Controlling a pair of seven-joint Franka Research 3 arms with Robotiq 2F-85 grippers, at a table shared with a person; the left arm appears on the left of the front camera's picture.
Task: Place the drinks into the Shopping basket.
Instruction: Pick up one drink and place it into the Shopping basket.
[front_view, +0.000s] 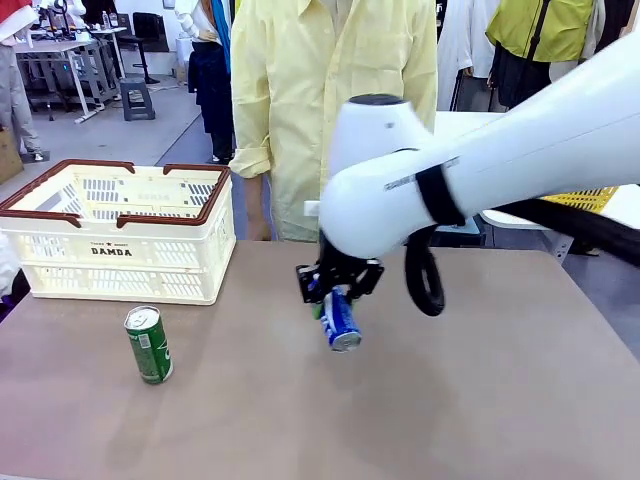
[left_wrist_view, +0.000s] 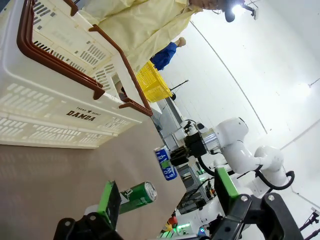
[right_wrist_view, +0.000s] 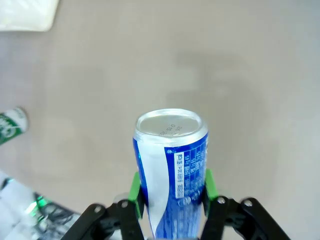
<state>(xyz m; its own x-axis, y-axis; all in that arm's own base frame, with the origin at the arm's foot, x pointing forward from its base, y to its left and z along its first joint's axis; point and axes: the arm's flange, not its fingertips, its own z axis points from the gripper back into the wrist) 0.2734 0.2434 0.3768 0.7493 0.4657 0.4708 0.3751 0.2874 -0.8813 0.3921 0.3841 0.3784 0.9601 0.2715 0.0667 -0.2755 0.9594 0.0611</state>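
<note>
Well to the left of my right claw (front_view: 335, 285), and farther across the table (front_view: 500, 400), stands the Shopping basket (front_view: 60, 255), with no can visible through its slots. Nearer me, also well left of that claw, the green can (front_view: 149, 345) stands upright on the table. My left claw (left_wrist_view: 167, 192) has its fingers spread wide and empty, and that can sits ahead of it, well clear of the pads. Then comes the blue can (front_view: 340, 320): my right claw is clamped on it, green pads (right_wrist_view: 134, 187) pressing opposite sides of the wall near one end. The can runs out along the fingers, its silver end aimed down at the table and seemingly clear of it. I judge it a thin, smooth shell, stiff enough if full but easy to dent and apt to slip, so a firm, modest squeeze across the round wall suits it; its weight I cannot tell. My right arm reaches in from the right across the middle, wrist bent down and slightly tilted, in front of the person in yellow (front_view: 330, 100).
</note>
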